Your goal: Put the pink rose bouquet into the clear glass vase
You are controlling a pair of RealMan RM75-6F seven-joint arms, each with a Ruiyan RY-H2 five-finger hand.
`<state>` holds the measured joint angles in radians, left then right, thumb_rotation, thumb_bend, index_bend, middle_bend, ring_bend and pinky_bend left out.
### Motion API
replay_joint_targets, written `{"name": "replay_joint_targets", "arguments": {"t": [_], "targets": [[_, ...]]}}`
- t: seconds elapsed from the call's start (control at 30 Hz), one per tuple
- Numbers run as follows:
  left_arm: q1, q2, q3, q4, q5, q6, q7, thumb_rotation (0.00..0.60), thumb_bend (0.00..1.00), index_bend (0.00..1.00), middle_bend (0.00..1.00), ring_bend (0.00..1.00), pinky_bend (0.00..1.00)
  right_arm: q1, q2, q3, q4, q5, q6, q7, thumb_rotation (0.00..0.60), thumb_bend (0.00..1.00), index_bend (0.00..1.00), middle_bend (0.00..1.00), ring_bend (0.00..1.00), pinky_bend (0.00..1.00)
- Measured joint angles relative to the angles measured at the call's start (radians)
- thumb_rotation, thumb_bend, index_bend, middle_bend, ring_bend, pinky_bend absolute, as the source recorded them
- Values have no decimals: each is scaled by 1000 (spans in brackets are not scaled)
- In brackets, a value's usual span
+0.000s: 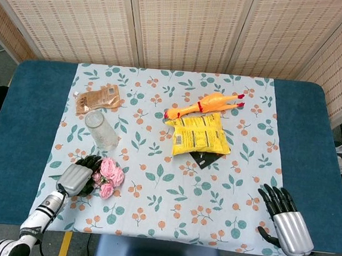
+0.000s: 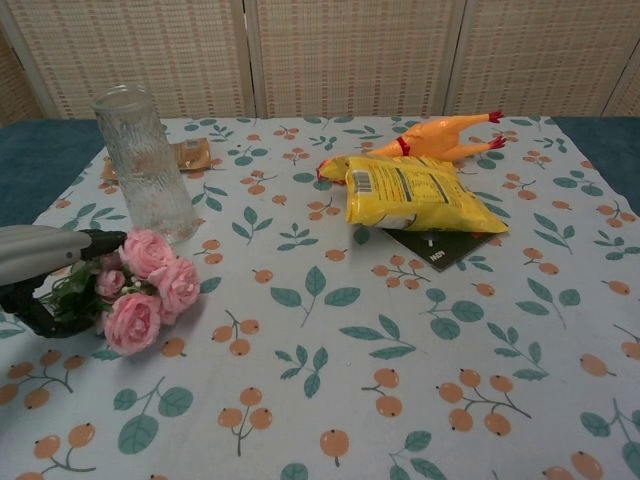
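Note:
The pink rose bouquet [image 1: 110,177] lies on the floral cloth at the near left, just in front of the clear glass vase [image 1: 101,130], which stands upright and empty. My left hand [image 1: 77,177] grips the bouquet's leafy stem end. In the chest view the left hand [image 2: 45,262] has fingers over the leaves and the thumb under them, with the roses [image 2: 152,287] sticking out to the right and the vase [image 2: 145,165] just behind. My right hand [image 1: 287,225] rests at the near right edge of the table, fingers spread, holding nothing.
A yellow rubber chicken [image 1: 204,102] and a yellow snack bag [image 1: 199,134] lie in the middle of the table, with a black card [image 1: 207,160] under the bag. A brown packet [image 1: 99,98] lies behind the vase. The floral cloth [image 1: 171,194] covers the blue table.

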<state>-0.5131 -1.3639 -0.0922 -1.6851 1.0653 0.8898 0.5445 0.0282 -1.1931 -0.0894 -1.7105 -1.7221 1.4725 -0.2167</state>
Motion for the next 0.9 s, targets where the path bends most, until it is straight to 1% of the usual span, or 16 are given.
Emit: {"name": "replay_joint_targets", "arguments": {"t": [0.1, 0.17, 0.23, 0.33, 0.4, 0.5, 0.57, 0.6, 0.7, 0.83, 0.9], "targets": [[-27, -6, 6, -18, -53, 9, 68, 600, 359, 134, 186, 78, 83, 1, -1, -1, 0, 0, -5, -1, 600, 152, 0, 0, 0, 0], [-43, -16, 11, -23, -73, 28, 102, 600, 360, 197, 261, 112, 72, 2, -1, -2, 0, 1, -7, -3, 600, 152, 0, 0, 0, 0], [-51, -32, 16, -19, -77, 48, 118, 600, 362, 284, 345, 157, 72, 2, -2, -2, 0, 1, -10, -4, 600, 152, 0, 0, 0, 0], [-54, -65, 24, 5, -58, 87, 122, 600, 367, 433, 484, 230, 72, 3, -2, -3, -1, 2, -13, -7, 600, 151, 0, 0, 0, 0], [-55, -85, 32, 33, -32, 100, 119, 600, 375, 471, 525, 255, 71, 3, -1, -3, -2, 1, -12, -6, 600, 151, 0, 0, 0, 0], [-56, -107, 47, 77, 7, 111, 109, 600, 432, 568, 624, 320, 60, 2, 0, -2, -2, 2, -10, -4, 600, 151, 0, 0, 0, 0], [-53, -119, 52, 96, 31, 123, 87, 600, 499, 652, 706, 375, 53, 3, 1, -2, -2, 3, -10, -3, 600, 152, 0, 0, 0, 0], [-51, -123, 52, 102, 39, 129, 74, 600, 521, 678, 731, 393, 54, 3, 1, -2, -2, 3, -10, -2, 600, 152, 0, 0, 0, 0], [-41, -135, 51, 124, 87, 161, 14, 600, 605, 787, 844, 493, 86, 2, 3, -2, -2, 1, -7, 1, 600, 152, 0, 0, 0, 0], [-21, -146, 48, 162, 172, 224, -105, 600, 632, 811, 877, 559, 127, 1, 5, -2, -2, 1, -5, 4, 600, 152, 0, 0, 0, 0], [-8, -146, 44, 178, 211, 259, -186, 600, 639, 814, 886, 585, 143, 1, 5, -2, -2, 1, -5, 5, 600, 152, 0, 0, 0, 0]]}}
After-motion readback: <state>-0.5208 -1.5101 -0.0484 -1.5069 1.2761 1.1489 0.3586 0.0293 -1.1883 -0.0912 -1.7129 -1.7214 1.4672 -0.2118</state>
